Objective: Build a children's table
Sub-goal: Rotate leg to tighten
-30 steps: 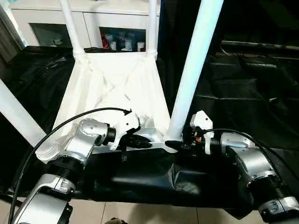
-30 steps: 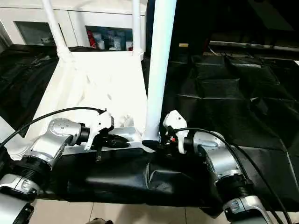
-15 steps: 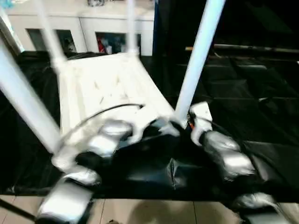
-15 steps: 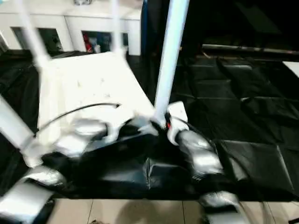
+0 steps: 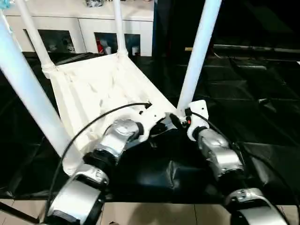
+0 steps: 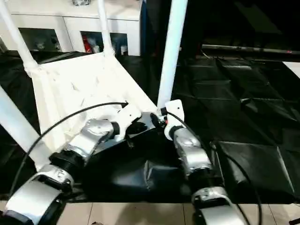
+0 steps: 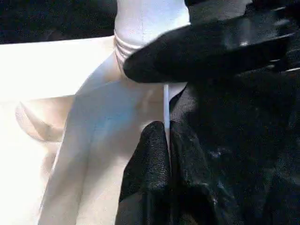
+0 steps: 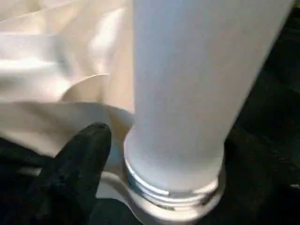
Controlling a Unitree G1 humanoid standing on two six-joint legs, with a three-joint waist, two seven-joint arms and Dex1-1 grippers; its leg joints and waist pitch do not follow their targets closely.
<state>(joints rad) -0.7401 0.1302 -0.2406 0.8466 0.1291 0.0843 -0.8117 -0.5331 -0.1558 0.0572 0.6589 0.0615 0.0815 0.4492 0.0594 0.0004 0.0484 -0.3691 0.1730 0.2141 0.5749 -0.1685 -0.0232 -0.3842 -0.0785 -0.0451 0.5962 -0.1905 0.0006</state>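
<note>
On the black-covered work surface (image 5: 262, 108) lies the inverted white plastic ribbed tabletop (image 5: 101, 96), all four white tubular legs standing in its corner sockets. The left gripper (image 7: 166, 136) pinches the tabletop's thin near rim, presumably to steady or turn it. The right gripper (image 5: 174, 121) sits at the near-right leg (image 5: 197, 56) base; its finger spacing cannot be judged.

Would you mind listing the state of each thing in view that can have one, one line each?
tabletop: upside down on the black cover, ribbed underside up.
four legs: all standing in the corner sockets.
near right leg: seated in its socket.
left gripper: shut on the tabletop's thin near edge.
right gripper: at the near right leg's base; grip unclear.
cabinet: glass doors closed.
</note>
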